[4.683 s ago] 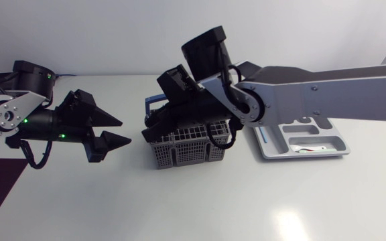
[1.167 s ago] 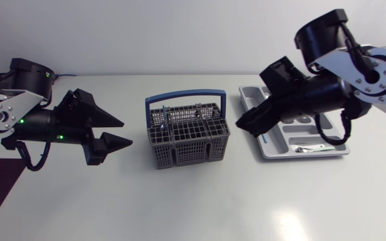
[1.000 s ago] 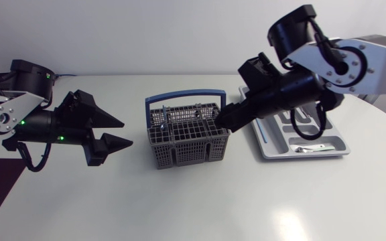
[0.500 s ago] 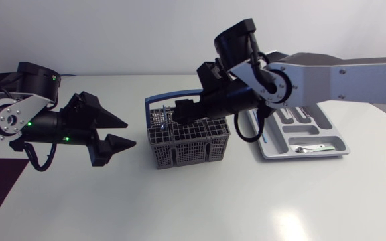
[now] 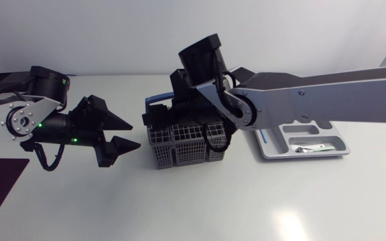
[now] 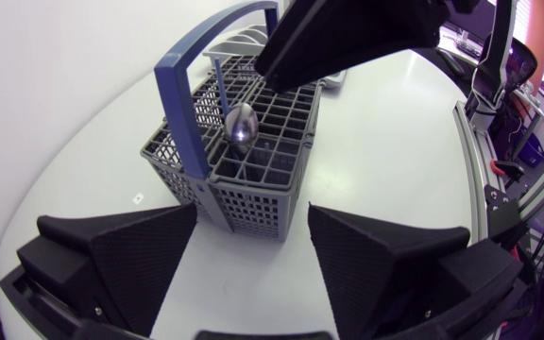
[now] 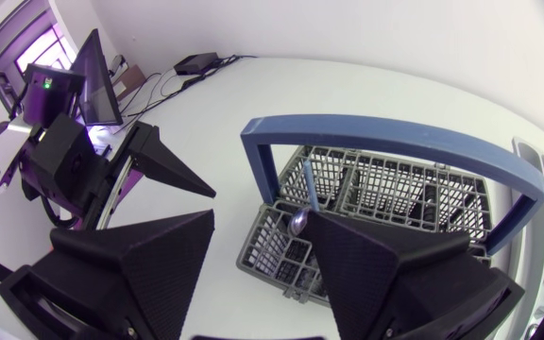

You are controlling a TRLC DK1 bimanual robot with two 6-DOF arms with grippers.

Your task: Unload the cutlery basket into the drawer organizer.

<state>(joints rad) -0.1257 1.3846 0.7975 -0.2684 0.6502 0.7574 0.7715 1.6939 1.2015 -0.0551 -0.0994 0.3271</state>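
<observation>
Cutlery basket (image 5: 179,146): grey grid with a blue hoop handle (image 7: 376,130), upright on the white table (image 5: 213,201). One spoon (image 6: 242,126) stands in it, bowl up, in a compartment close under the handle, at the end facing the left gripper (the other compartments are too dark or hidden to check).

Right gripper (image 7: 261,227): directly above the basket. Its arm comes in across the basket's right side and hides much of the top in the head view. Fingers are spread wide with nothing between them, tips pointing down toward the handle end. One tip hangs just above the spoon's bowl, apart from it in the left wrist view.

Left gripper (image 5: 135,134): just left of the basket, tips aimed at its short wall, with bare table between. Fingers are wide apart and empty.

Drawer organizer (image 5: 334,142): pale grey tray right of the basket, near but not touching. A thin blue piece (image 5: 263,136) lies along the edge nearest the basket. Several pieces of cutlery, metal and pale, lie in the long front compartment; their exact kinds cannot be told.
</observation>
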